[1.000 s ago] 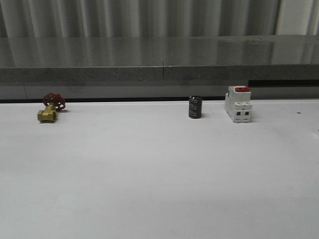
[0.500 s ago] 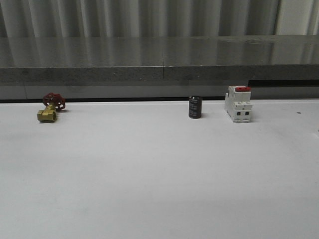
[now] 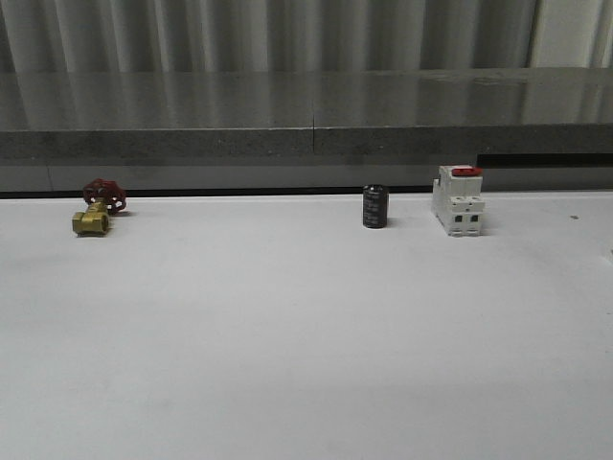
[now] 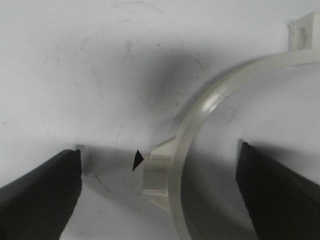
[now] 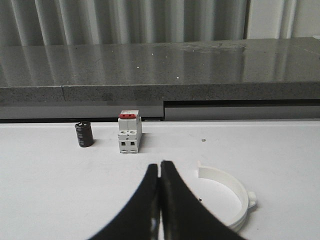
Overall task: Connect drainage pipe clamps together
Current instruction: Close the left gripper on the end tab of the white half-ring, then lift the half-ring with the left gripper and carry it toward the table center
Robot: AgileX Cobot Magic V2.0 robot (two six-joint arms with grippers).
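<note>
One clamp (image 4: 200,125) lies on the tabletop (image 4: 75,60) inside the open left end effector (image 4: 157,185), which should close squarely across band and lug, while the second clamp (image 5: 232,192) lies near the switch (image 5: 130,132), by the closed, empty right end effector (image 5: 159,172) (judged).

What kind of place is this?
Probably a workshop or lab bench: a white table holding hardware parts, namely a brass valve, a switch and a pipe clamp.
</note>
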